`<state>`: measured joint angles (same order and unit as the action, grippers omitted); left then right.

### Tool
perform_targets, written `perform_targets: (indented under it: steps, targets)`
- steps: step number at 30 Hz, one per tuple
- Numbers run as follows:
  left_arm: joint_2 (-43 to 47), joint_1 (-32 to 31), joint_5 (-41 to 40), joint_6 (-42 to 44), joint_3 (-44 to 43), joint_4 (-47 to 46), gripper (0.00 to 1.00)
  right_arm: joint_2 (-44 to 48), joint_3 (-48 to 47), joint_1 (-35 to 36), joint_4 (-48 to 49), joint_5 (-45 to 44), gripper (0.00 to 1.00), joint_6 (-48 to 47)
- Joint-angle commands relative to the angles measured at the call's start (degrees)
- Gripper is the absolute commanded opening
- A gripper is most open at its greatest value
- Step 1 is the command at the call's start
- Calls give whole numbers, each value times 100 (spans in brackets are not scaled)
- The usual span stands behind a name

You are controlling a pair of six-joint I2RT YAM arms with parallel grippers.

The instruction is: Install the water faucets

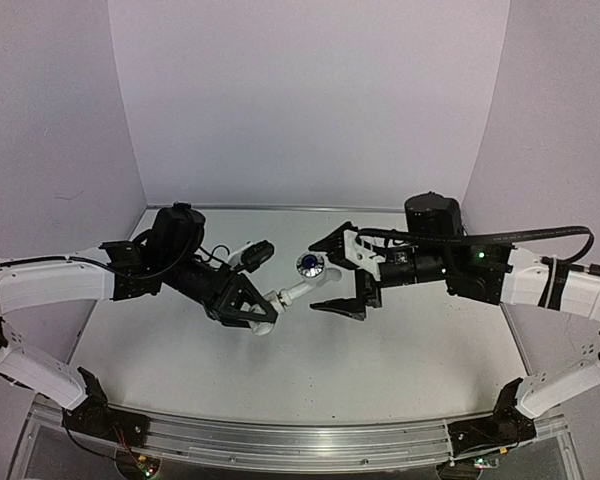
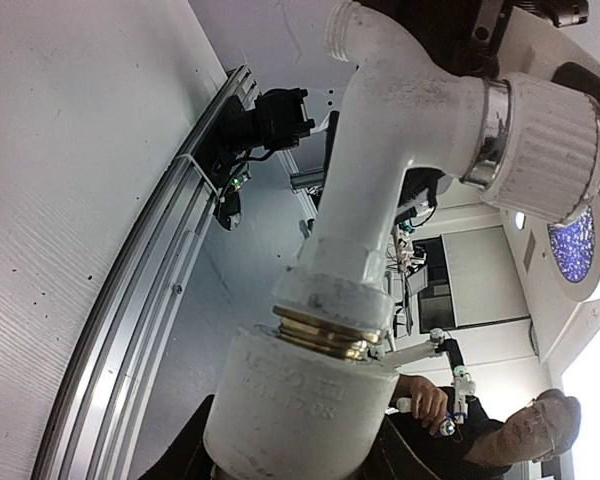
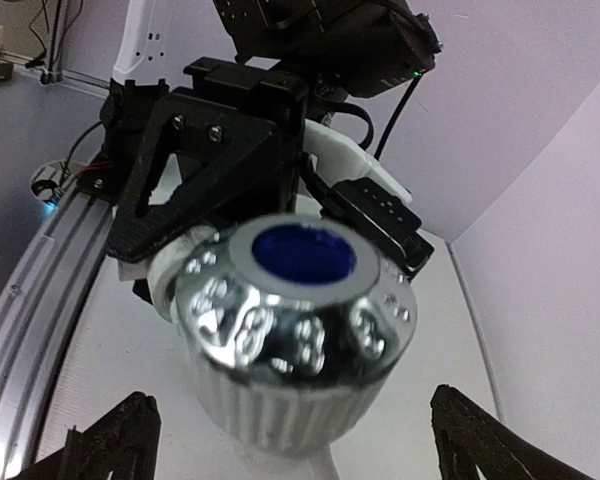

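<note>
Pipe fitting, clamped by left gripper, carries the tap not fully screwed home; right gripper gapes around its knob.

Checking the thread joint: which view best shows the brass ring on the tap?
Left wrist: the brass ring shows close between tap and fitting. Top external: too small. Right wrist: the knob hides it.
</note>
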<state>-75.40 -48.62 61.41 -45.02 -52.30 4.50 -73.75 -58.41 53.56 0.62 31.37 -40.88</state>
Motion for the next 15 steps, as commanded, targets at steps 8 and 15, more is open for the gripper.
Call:
perform_targets:
  steps: [8, 15]
  targets:
    - [24, -25, -38, 589, -97, 556, 0, -644, -1004, 21, -664, 1382, 71, 531]
    - [86, -25, -106, 821, -194, 732, 0, -773, -1047, 20, -721, 1593, 53, 831]
